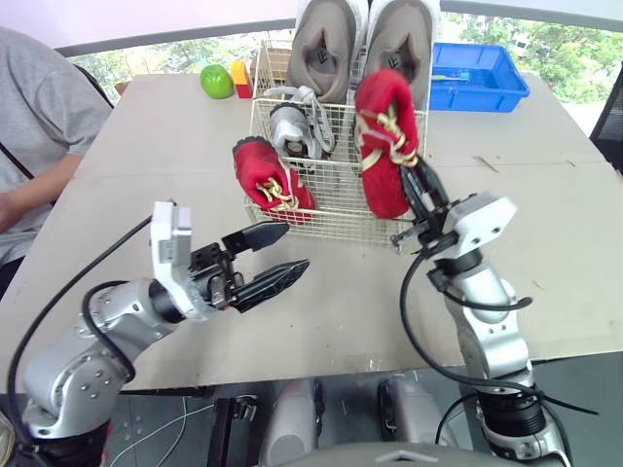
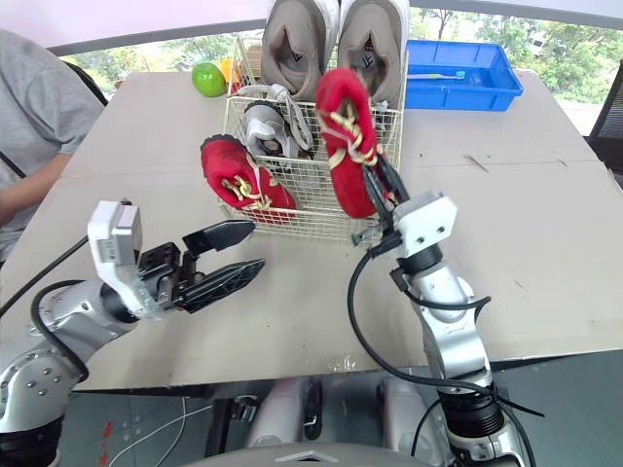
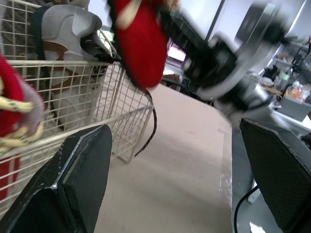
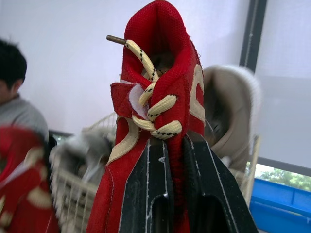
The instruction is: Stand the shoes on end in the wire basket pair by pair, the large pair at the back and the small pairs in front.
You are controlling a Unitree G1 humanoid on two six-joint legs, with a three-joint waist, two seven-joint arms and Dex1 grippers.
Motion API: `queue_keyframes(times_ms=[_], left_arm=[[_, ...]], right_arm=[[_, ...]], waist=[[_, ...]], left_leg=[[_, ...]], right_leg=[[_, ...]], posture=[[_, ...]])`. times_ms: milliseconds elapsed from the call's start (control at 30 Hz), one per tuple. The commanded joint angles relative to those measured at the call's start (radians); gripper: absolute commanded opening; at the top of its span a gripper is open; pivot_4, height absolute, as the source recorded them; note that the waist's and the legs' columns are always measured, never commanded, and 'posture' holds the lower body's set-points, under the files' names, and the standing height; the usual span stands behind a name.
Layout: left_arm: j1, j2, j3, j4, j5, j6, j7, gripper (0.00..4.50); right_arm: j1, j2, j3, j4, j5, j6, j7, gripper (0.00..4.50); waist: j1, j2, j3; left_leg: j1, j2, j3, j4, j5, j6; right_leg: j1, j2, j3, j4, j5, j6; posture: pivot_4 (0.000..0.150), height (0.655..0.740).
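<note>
A white wire basket [image 1: 336,222] stands mid-table. Two large tan shoes [image 1: 326,44] stand on end at its back, and a small grey pair [image 1: 290,125] stands in front of them. One small red shoe [image 1: 271,181] leans over the basket's front left rim. My right gripper [image 1: 421,195] is shut on the other red shoe [image 1: 385,141], holding it upright above the basket's front right corner; the same red shoe [image 4: 155,116] is clamped between the fingers in the right wrist view. My left gripper [image 1: 270,258] is open, low over the table just in front of the basket.
A blue bin [image 1: 477,75] sits behind the basket to the right. A green apple [image 1: 217,81] and a red and yellow block [image 1: 240,78] lie at the back left. A person in a grey shirt [image 1: 29,126] sits at the table's left side.
</note>
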Motion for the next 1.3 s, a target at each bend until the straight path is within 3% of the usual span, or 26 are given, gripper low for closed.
queue_keyframes(times_ms=[33, 333, 500, 600, 700, 800, 900, 1100, 1300], left_arm=[[0.042, 0.011, 0.057, -0.024, -0.027, -0.007, -0.024, 4.5], [0.083, -0.01, 0.055, -0.063, -0.018, -0.019, 0.008, 4.5], [0.049, -0.024, 0.01, -0.1, -0.014, -0.007, 0.071, 4.5], [0.047, -0.022, 0.002, -0.126, -0.017, -0.003, 0.104, 4.5], [0.058, -0.017, 0.017, -0.12, -0.016, -0.007, 0.103, 4.5], [0.076, -0.019, 0.023, -0.118, -0.015, -0.011, 0.097, 4.5], [0.083, -0.025, 0.015, -0.114, -0.009, -0.017, 0.093, 4.5], [0.082, -0.032, -0.001, -0.107, 0.0, -0.023, 0.086, 4.5], [0.113, -0.025, -0.008, -0.087, 0.059, -0.052, 0.015, 4.5]], right_arm=[[-0.034, 0.037, -0.028, 0.177, -0.09, -0.218, -0.098, 0.08], [-0.151, 0.058, -0.052, 0.304, -0.06, -0.301, -0.097, 0.08], [-0.105, 0.06, -0.027, 0.491, -0.097, -0.403, -0.09, 0.08], [0.008, 0.051, -0.004, 0.596, -0.05, -0.429, -0.038, 0.08], [0.135, 0.016, 0.007, 0.535, 0.039, -0.393, 0.038, 0.96], [0.187, -0.031, 0.007, 0.413, 0.1, -0.316, 0.098, 2.31], [0.219, -0.098, -0.003, 0.283, 0.127, -0.194, 0.136, 3.7], [0.168, -0.227, -0.028, -0.04, 0.086, 0.144, 0.149, 3.7], [-0.136, -0.318, -0.026, -0.28, 0.207, 0.637, 0.206, 3.7]], waist=[[0.0, -0.001, -0.001], [0.0, -0.002, -0.001], [-0.001, -0.003, -0.003], [0.001, -0.007, -0.006], [0.002, -0.009, -0.009], [-0.001, -0.012, -0.011], [0.0, -0.009, -0.01], [0.0, -0.01, -0.01], [0.0, -0.01, -0.01]], left_leg=[[0.0, 0.0, 0.0, 0.0, 0.0, 0.0], [0.001, 0.0, 0.0, 0.0, 0.0, 0.0], [0.002, 0.0, 0.0, 0.0, 0.0, 0.0], [0.005, 0.0, 0.0, -0.001, 0.0, 0.0], [0.017, 0.0, 0.001, -0.005, 0.0, 0.0], [0.03, 0.002, 0.001, -0.011, -0.001, -0.001], [0.031, 0.0, 0.006, -0.013, -0.003, -0.005], [0.031, 0.0, 0.006, -0.017, -0.002, -0.003], [0.031, 0.0, 0.007, -0.018, 0.0, -0.001]], right_leg=[[0.0, 0.0, 0.0, 0.0, 0.0, 0.0], [0.001, 0.0, 0.0, 0.001, 0.0, -0.001], [0.002, 0.0, 0.001, 0.001, 0.0, -0.001], [0.004, 0.0, 0.001, 0.001, 0.0, -0.001], [0.016, -0.002, 0.001, -0.002, -0.001, -0.001], [0.023, -0.005, 0.004, -0.003, -0.002, -0.003], [0.02, -0.012, 0.005, -0.002, -0.002, -0.003], [0.018, -0.011, 0.004, -0.003, -0.003, -0.004], [0.017, -0.009, 0.004, -0.003, -0.003, -0.005]], posture=[[0.15, 0.74], [0.15, 0.74], [0.15, 0.74], [0.15, 0.74], [0.15, 0.74], [0.15, 0.74], [0.15, 0.74], [0.15, 0.74], [0.15, 0.74]])
